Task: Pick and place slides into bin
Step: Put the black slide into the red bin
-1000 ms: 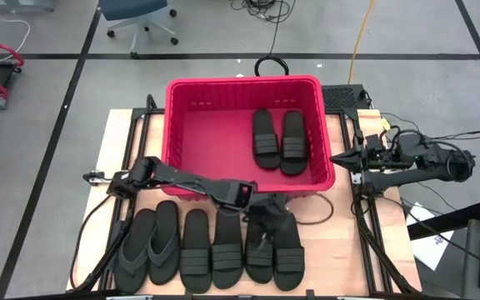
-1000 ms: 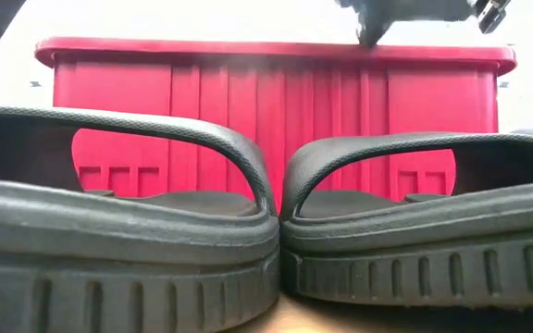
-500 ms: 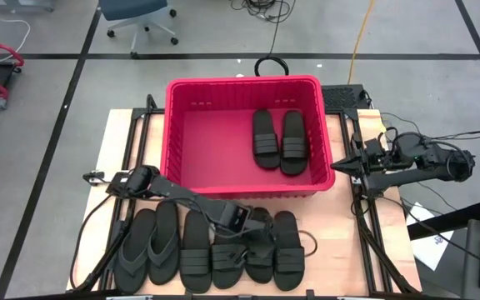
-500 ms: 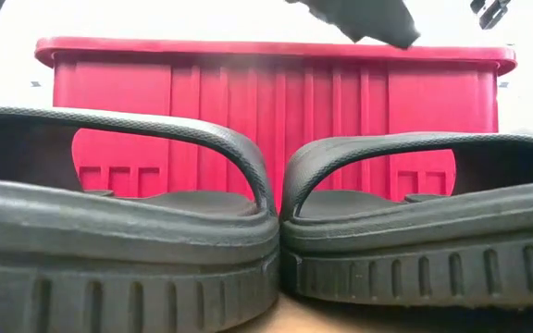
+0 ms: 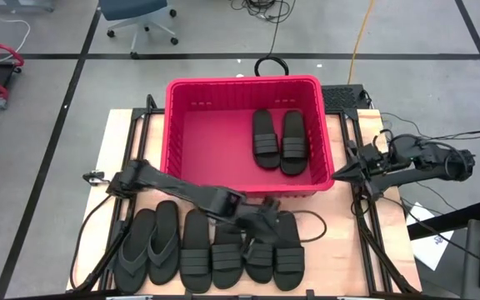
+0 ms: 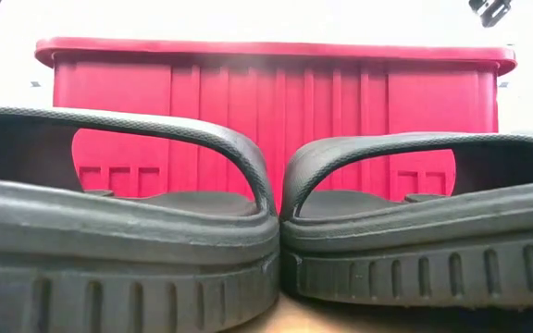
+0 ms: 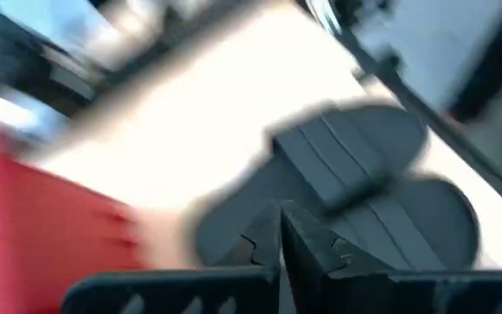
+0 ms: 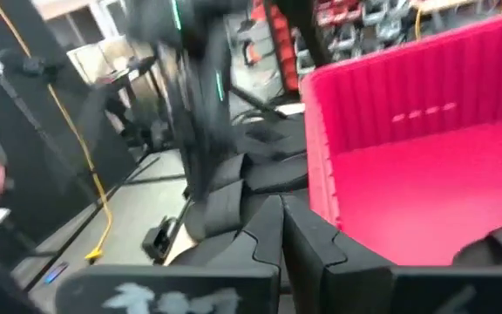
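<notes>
The red bin (image 5: 173,142) stands at the table's far middle, with two black slides (image 5: 267,137) (image 5: 294,142) flat on its floor. Several more slides lie in a row along the near edge, from flip-flops (image 5: 148,248) at the left to a banded slide (image 5: 288,254) at the right. My left gripper (image 5: 263,222) is shut above the far end of the second slide from the right (image 5: 259,250). In the left wrist view its shut fingers (image 7: 279,214) show in front of that slide's end (image 7: 234,222). My right gripper (image 5: 337,176) waits shut beside the bin's right wall. My left gripper reaches slanting down from the table's left, its shut fingertips over the end of a banded slide (image 7: 234,222). I cannot tell whether they touch it; the view is blurred. That slide and its neighbour (image 7: 443,218) show against the wooden table.
In the low view two slides (image 6: 118,213) (image 6: 424,203) fill the foreground, with the bin's near wall (image 6: 276,92) behind them. A black cable loops from my left gripper above the table. The right wrist view shows the bin's corner (image 8: 425,105).
My left gripper first went down and toward the near edge over the row of slides. It then rose and moved toward the table's right, leaving the top of the low view. My right gripper's tip has swung a little toward the near edge.
</notes>
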Available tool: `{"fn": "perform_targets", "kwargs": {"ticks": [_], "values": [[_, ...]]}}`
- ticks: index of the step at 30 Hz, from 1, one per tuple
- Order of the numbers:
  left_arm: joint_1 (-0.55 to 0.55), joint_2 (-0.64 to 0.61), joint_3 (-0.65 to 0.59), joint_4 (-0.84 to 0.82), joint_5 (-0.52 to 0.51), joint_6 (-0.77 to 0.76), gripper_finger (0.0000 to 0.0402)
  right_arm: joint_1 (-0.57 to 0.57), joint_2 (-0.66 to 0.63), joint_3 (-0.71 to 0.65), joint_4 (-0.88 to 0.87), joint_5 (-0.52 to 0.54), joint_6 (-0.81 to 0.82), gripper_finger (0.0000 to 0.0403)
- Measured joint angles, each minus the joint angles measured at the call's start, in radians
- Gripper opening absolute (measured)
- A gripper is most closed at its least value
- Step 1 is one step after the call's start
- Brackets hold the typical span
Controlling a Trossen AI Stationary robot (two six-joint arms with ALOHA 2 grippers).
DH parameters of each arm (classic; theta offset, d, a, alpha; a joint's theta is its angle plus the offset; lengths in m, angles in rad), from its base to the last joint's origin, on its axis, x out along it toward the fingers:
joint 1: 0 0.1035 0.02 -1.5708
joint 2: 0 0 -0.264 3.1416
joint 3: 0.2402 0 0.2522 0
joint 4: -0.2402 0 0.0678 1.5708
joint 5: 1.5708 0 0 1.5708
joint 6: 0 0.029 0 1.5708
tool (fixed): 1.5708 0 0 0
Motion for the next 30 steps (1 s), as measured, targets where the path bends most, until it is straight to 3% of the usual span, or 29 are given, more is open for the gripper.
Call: {"fn": "perform_targets", "kwargs": {"ticks": [3,8,14,18,22,27,30], "values": [[-0.005,-0.096,0.035,-0.024,-0.154,0.005,0.0007,0.004,0.056,0.0,0.063,-0.059,0.007,0.0],[-0.01,-0.272,0.039,-0.044,-0.357,-0.122,0.0007,0.05,0.189,0.002,0.236,-0.209,0.041,0.0],[-0.088,-0.457,0.041,-0.045,-0.467,-0.17,0.0007,0.182,0.377,0.014,0.128,-0.393,0.102,0.0],[-0.139,-0.519,0.04,-0.064,-0.531,-0.171,0.0007,0.317,0.48,0.015,0.145,-0.395,0.124,0.0],[-0.177,-0.549,0.04,-0.122,-0.544,-0.176,0.0007,0.403,0.578,0.015,0.187,-0.305,0.114,0.0],[-0.185,-0.547,0.038,-0.185,-0.548,-0.221,0.0007,0.403,0.701,0.015,0.216,-0.257,0.102,0.0005],[-0.184,-0.548,0.038,-0.2,-0.546,-0.252,0.0007,0.38,0.767,0.015,0.249,-0.233,0.135,0.0031]]}}
